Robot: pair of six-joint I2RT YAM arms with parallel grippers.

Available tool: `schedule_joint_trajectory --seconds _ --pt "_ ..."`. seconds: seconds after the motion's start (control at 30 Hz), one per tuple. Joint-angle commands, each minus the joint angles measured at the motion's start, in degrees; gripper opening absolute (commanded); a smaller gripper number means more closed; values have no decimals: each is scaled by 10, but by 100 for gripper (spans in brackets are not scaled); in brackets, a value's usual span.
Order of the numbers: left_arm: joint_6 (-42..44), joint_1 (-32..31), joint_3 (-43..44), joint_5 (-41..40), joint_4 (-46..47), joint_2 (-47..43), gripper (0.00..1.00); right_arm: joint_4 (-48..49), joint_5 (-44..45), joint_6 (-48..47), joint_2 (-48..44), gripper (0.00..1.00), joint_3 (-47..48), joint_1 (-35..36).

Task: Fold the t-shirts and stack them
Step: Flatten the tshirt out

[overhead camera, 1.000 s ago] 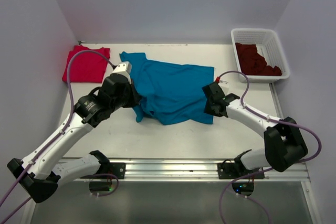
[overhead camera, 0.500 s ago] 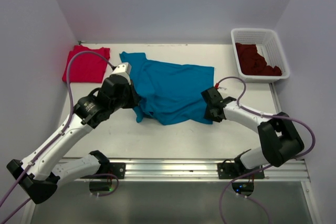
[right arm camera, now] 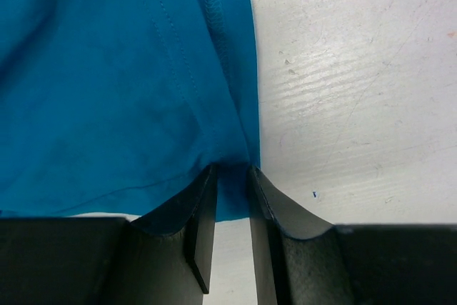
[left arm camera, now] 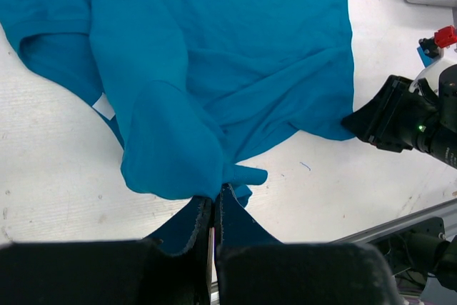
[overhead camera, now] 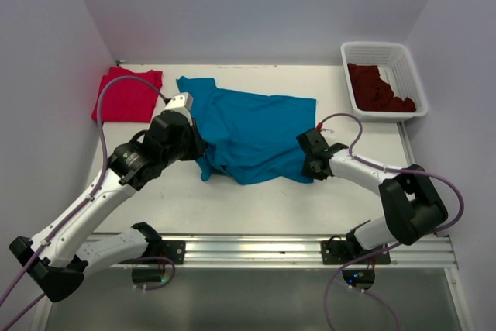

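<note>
The teal t-shirt (overhead camera: 256, 133) lies rumpled and spread across the middle of the table. My left gripper (left arm camera: 215, 201) is shut on a bunched fold at its near left edge (overhead camera: 203, 149). My right gripper (right arm camera: 232, 173) is low on the table at the shirt's near right corner (overhead camera: 308, 162). Its jaws stand apart on either side of the hem corner, with cloth lying between them. A folded red t-shirt (overhead camera: 126, 96) sits flat at the back left. Dark maroon t-shirts (overhead camera: 380, 89) are piled in the basket.
The white lattice basket (overhead camera: 411, 67) stands at the back right corner. Walls close the table in at the left, back and right. Bare white tabletop (overhead camera: 232, 199) runs between the teal shirt and the near rail. The right arm (left arm camera: 400, 116) shows in the left wrist view.
My right gripper has come down onto the shirt's corner and its jaws have narrowed around the hem. The left arm and its hold on the cloth have not changed.
</note>
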Motion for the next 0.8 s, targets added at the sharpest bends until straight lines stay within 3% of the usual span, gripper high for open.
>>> schedule_joint_trajectory --seconds 0.0,0.23,0.53,0.77 --pt "-10 -3 -4 -6 19 -8 0 -13 19 -5 -21 28 27 2" --pt "-11 -3 -5 -4 21 -5 0 -22 31 -17 -25 36 47 1" --pt "-10 -3 -1 -11 13 -9 0 -3 24 -18 29 35 58 1" --pt "-10 -4 -3 -10 14 -8 0 0 20 -4 16 34 36 1"
